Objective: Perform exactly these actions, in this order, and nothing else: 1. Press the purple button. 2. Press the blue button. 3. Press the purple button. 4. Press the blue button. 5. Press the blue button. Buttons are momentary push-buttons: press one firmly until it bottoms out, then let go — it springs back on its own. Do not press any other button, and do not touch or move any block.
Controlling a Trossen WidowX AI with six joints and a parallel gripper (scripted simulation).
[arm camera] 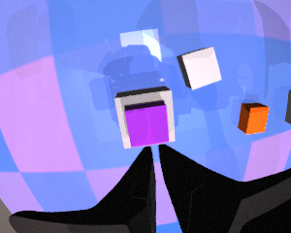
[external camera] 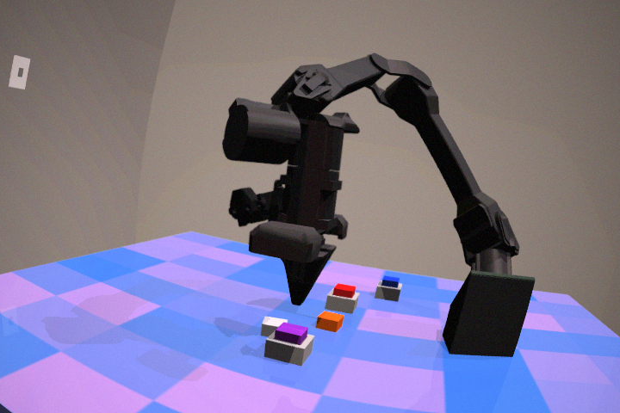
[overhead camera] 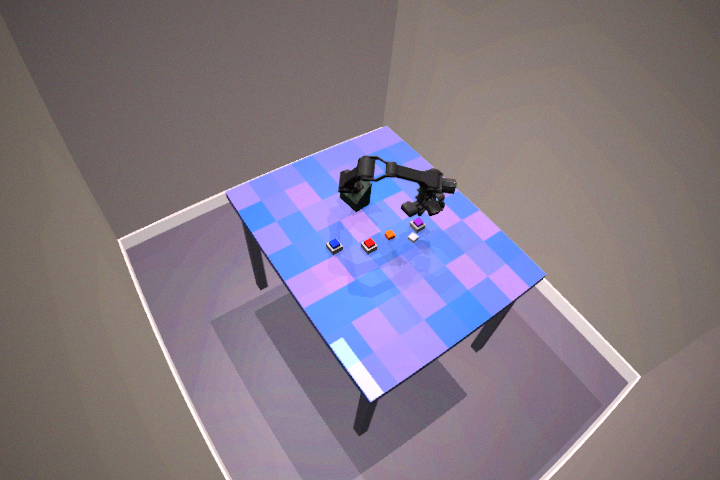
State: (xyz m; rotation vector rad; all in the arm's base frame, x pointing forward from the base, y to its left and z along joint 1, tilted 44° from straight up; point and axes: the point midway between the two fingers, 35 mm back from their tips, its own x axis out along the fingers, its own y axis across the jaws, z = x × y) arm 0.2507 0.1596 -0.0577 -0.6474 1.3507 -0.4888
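The purple button (overhead camera: 418, 222) (external camera: 291, 333) (arm camera: 146, 124) stands raised in its pale square housing. My gripper (external camera: 296, 304) (arm camera: 155, 151) is shut and empty, pointing down. Its tips are a little above the purple button, with a gap between them in the exterior view; in the wrist view they are at the near edge of its housing. The blue button (overhead camera: 334, 243) (external camera: 390, 281) stands raised in its housing on the far side of the red button, away from the gripper. It is out of the wrist view.
The red button (overhead camera: 369, 242) (external camera: 344, 290) stands between the blue button and the orange block (overhead camera: 390, 234) (external camera: 330, 321) (arm camera: 253, 118). The white block (overhead camera: 413, 237) (external camera: 273, 325) (arm camera: 202, 68) lies close beside the purple button. Part of a grey housing shows at the wrist view's right edge.
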